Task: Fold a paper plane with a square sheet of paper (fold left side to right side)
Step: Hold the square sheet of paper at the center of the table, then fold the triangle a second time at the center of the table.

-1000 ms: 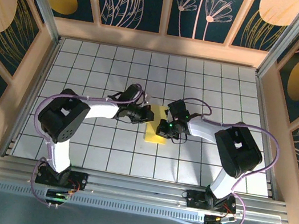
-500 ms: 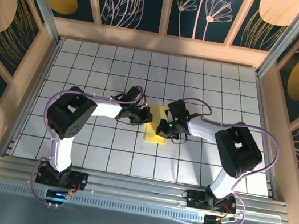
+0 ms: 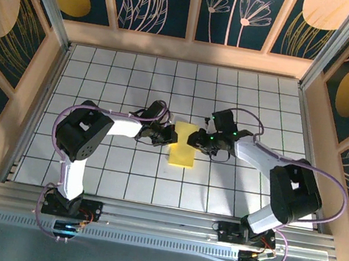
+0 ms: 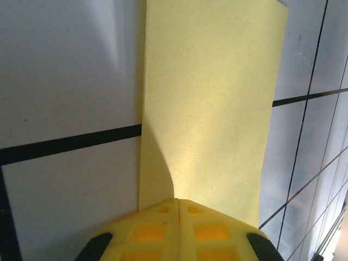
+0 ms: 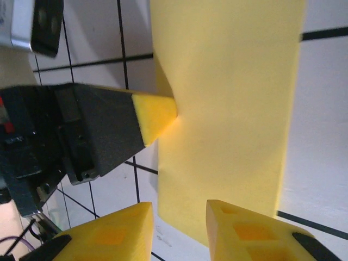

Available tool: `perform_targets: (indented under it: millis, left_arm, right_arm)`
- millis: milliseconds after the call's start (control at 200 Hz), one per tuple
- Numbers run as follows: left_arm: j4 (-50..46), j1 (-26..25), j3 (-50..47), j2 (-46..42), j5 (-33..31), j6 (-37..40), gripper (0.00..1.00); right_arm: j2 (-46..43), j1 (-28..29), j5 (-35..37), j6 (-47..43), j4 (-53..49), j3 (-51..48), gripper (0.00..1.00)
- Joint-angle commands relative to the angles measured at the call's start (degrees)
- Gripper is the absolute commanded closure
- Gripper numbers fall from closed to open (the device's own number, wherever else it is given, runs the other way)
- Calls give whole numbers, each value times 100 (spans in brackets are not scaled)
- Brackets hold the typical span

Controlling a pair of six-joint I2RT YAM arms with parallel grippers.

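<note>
The square sheet of paper (image 3: 183, 144) lies on the tiled table as a pale-yellow upright rectangle about one tile wide. It looks folded in half. My left gripper (image 3: 167, 136) is shut, and its yellow tip (image 5: 155, 117) presses down on the paper's left edge. In the left wrist view the closed fingertips (image 4: 178, 202) sit at the near edge of the paper (image 4: 212, 109). My right gripper (image 3: 195, 138) hangs open above the paper's right side. Its two fingers (image 5: 178, 213) are apart over the paper (image 5: 234, 98) with nothing between them. The paper plane is out of view.
The white grid table (image 3: 102, 77) is bounded by wooden walls and an aluminium frame (image 3: 159, 219) along the near edge. Both arms reach in from the bottom and meet at the paper in the centre.
My right gripper has opened and drawn back from the paper toward the upper right, and its arm has swung rightward. The left gripper stays shut against the paper's left edge.
</note>
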Motion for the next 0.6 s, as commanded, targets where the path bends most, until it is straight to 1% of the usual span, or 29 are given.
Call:
perform_targets:
  millis: [0, 95, 185, 596]
  left_arm:
    - [-276, 10, 4, 102, -97, -58, 100]
    - [-276, 9, -1, 100, -96, -43, 100]
    - [-284, 9, 6, 100, -95, -50, 100]
    - [-302, 15, 21, 97, -106, -44, 100]
  right_arm:
    - [-123, -137, -205, -135, -376, -384, 64]
    - [-103, -142, -370, -42, -216, -640, 61]
    - [-47, -123, -522, 68, -5, -817, 60]
    - [365, 55, -705, 223, 414, -897, 59]
